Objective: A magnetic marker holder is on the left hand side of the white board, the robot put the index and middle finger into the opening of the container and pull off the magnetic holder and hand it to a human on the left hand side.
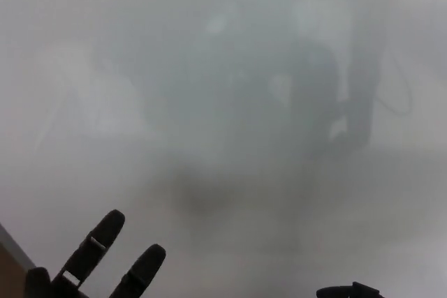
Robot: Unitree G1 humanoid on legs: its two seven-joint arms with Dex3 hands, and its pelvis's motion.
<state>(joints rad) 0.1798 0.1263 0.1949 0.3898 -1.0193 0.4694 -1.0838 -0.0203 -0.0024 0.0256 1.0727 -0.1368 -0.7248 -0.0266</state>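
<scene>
My head view is filled by the whiteboard [230, 47], a glossy pale grey face carrying only blurred, dark reflections across its middle and upper right. I cannot make out the magnetic marker holder anywhere on it; its position cannot be confirmed from this view.

The left robot hand [91, 266] enters at the bottom left corner. Two thick black fingers [94, 246] are extended upward and to the right, spread apart from each other, with the thumb tip just visible at the lower left. The hand is released and holds nothing. Whether the fingertips touch the board or stand clear of it, I cannot tell.

A narrow grey board edge [15, 256] runs diagonally across the bottom left corner, with a brown area beyond it.

At the bottom edge right of centre, a small black part [349, 289] shows. I take it as the right robot hand, but too little is visible to judge its state.
</scene>
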